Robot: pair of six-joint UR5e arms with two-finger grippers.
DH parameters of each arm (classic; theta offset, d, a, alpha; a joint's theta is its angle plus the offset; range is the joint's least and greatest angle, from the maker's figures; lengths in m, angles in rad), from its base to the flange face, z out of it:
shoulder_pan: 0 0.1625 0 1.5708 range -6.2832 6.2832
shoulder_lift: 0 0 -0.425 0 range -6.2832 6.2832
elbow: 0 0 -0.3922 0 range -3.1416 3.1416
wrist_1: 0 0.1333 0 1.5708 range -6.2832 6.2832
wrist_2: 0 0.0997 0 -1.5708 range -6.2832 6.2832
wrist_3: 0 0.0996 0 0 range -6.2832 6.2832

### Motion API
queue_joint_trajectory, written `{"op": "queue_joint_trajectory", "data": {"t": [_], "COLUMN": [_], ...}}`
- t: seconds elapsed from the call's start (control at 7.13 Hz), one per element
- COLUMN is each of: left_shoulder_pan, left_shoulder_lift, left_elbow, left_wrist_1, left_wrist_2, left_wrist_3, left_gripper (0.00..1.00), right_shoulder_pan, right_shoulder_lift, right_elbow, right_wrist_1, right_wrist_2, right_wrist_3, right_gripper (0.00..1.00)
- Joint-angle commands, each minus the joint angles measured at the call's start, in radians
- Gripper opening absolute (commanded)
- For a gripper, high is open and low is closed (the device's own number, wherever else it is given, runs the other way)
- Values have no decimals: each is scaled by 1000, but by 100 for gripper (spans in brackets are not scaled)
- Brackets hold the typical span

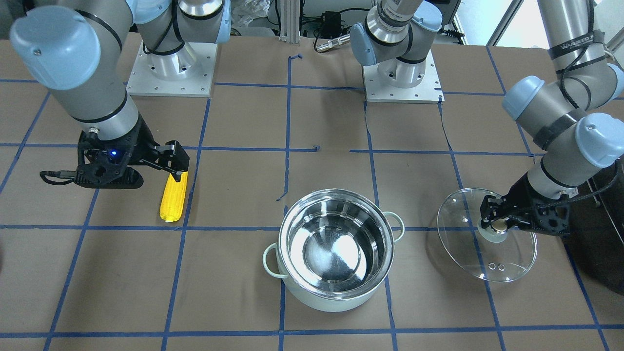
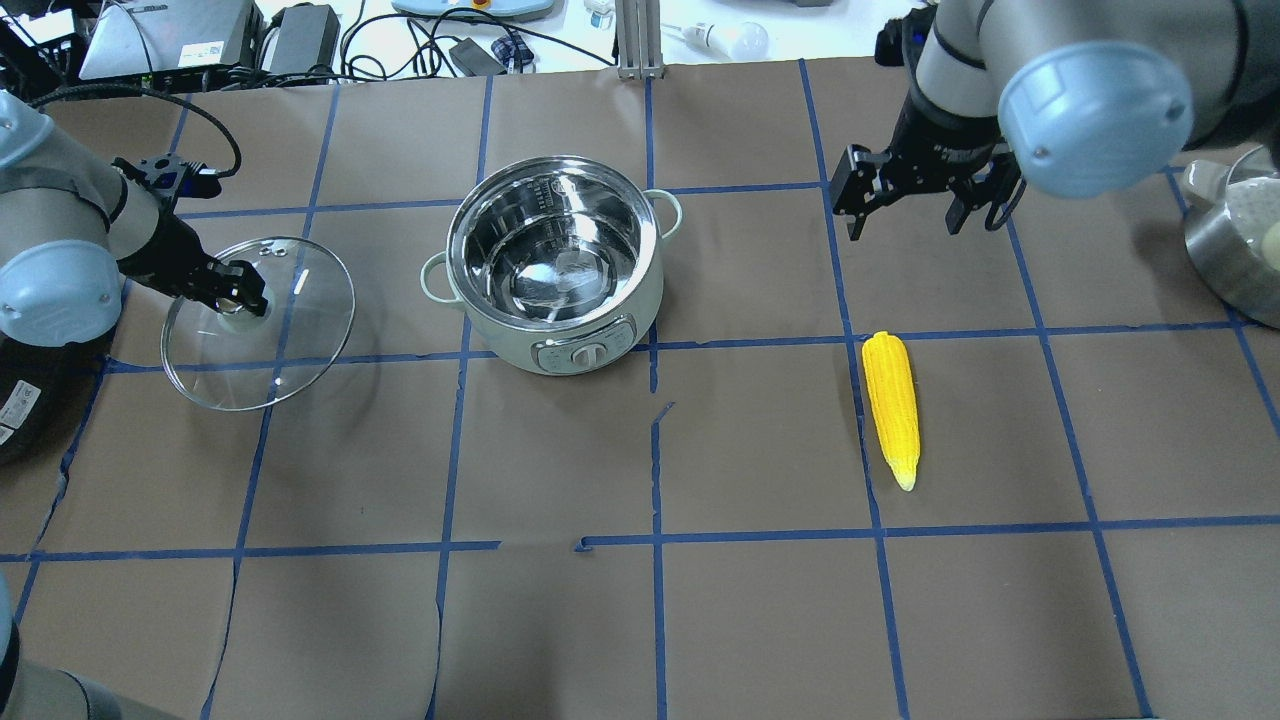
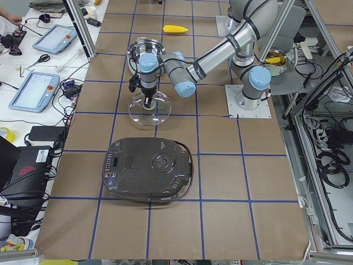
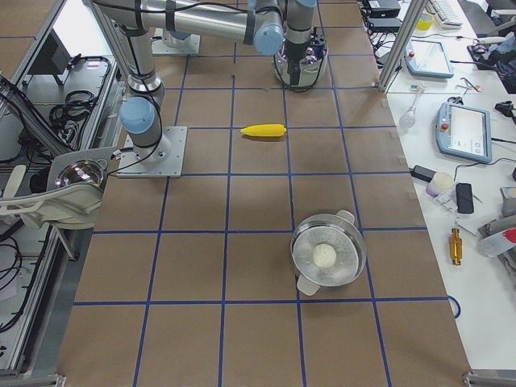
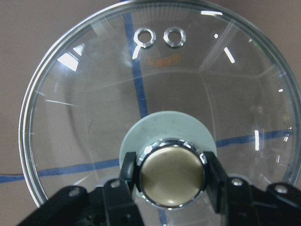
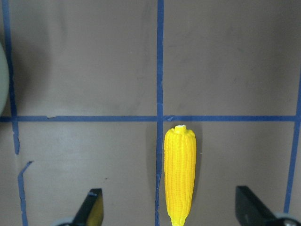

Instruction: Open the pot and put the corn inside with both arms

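The mint-green pot [image 2: 500, 325] stands open in the middle of the table, its steel inside empty; it also shows in the front view [image 1: 331, 300]. My left gripper [image 2: 240, 295] is shut on the brass knob [image 5: 171, 176] of the glass lid [image 2: 290, 340] and holds it tilted to the left of the pot, also seen in the front view [image 1: 507, 258]. The yellow corn [image 2: 890, 405] lies on the table to the right of the pot. My right gripper [image 2: 908, 205] is open and empty above the corn's thick end [image 6: 179, 165].
A bulky black appliance [image 3: 149, 168] sits on the table beyond the lid, at my far left. A steel pot [image 4: 302, 270] with a white lump inside stands at my far right. Blue tape lines grid the brown table.
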Motion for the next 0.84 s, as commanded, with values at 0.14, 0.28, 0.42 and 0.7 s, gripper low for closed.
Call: {"op": "queue_joint_trajectory", "data": {"t": [0.14, 0.28, 0.42, 0.7], "left_shoulder_pan": [9, 12, 12, 12], "left_shoulder_lift": [-40, -53, -57, -57], "left_elbow": [-16, -16, -16, -18], "left_wrist_1": [37, 43, 50, 50], "left_wrist_2": [0, 0, 0, -1], "left_wrist_3": [-9, -9, -9, -24], "left_gripper": [25, 27, 29, 87], "right_shoulder_pan": [-6, -20, -48, -72], "right_shoulder_lift": [-2, 1, 11, 33], "right_elbow": [296, 380, 440, 502], "right_wrist_1": [-271, -416, -508, -622], "right_wrist_2": [-2, -7, 4, 2], "right_wrist_3": [-8, -41, -105, -130], "right_gripper": [100, 100, 99, 95]}}
